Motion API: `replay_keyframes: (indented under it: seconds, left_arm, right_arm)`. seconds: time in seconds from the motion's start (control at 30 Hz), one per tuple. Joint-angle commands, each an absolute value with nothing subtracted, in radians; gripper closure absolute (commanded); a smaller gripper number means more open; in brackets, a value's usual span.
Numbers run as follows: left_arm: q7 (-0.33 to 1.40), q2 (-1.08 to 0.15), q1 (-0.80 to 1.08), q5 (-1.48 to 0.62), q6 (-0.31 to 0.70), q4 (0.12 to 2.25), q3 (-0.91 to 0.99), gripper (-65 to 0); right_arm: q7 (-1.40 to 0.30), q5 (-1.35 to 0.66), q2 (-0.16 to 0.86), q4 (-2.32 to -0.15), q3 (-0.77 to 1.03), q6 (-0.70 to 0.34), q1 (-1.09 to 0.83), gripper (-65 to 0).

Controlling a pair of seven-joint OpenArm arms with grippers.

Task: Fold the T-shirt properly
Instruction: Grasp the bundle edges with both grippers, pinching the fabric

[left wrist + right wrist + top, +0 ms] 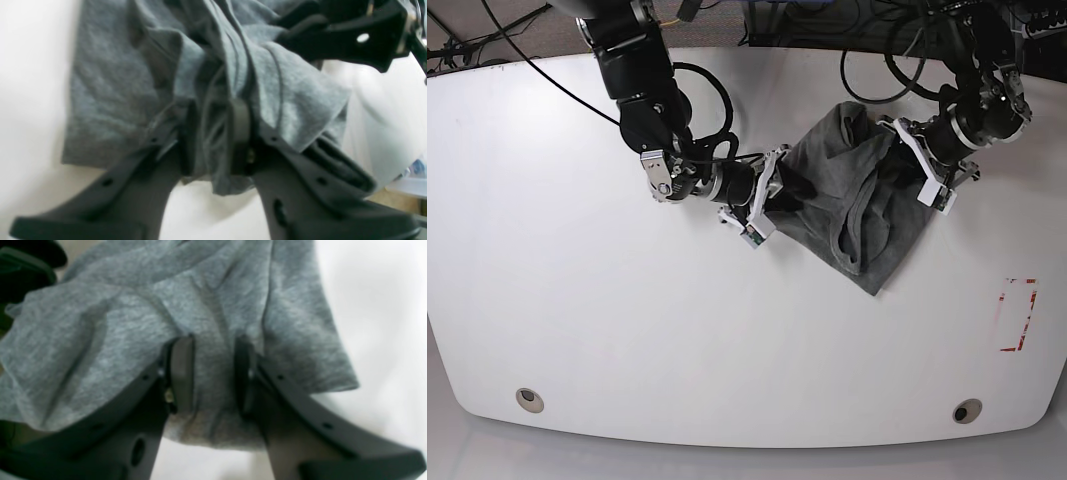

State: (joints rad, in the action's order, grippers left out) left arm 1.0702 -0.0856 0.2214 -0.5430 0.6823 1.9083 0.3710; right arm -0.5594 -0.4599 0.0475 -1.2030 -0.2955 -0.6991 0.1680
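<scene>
The grey T-shirt point(852, 205) lies bunched and partly folded on the white table point(627, 330), right of centre. My left gripper point(905, 158) is at the shirt's right edge. In the left wrist view, my left gripper point(217, 136) is closing on a gathered fold of the T-shirt point(110, 100). My right gripper point(789, 186) is at the shirt's left edge. In the right wrist view, my right gripper point(213, 376) is closing on the T-shirt point(133, 316), with fabric between its pads point(181, 373). The right gripper also shows in the left wrist view point(333, 36), at the top right.
A red rectangle outline point(1019, 315) is marked on the table at the right. Two round holes point(527, 400) point(967, 411) sit near the front edge. Cables point(897, 40) run along the back edge.
</scene>
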Motion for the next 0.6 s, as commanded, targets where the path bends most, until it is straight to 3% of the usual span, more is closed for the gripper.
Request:
replay_keyframes:
  seconds: [0.0, 0.3, 0.57]
  left_arm:
    - [1.052, -0.093, 0.216, -0.561, 0.682, 1.922, 0.369, -10.1]
    - [1.049, -0.093, 0.209, -0.561, 0.676, 1.827, 0.369, -0.6]
    - [1.02, -0.093, 0.18, -0.562, 0.676, 1.807, 0.446, 0.0]
  right_arm:
    - [-0.55, -0.464, 0.048, -1.214, -0.294, -0.698, 0.185, -18.5]
    - [-0.545, -0.38, 0.042, -1.214, -0.294, -0.698, 0.166, -18.2]
    - [-0.544, -0.343, 0.042, -1.214, -0.294, -0.698, 0.157, -18.2]
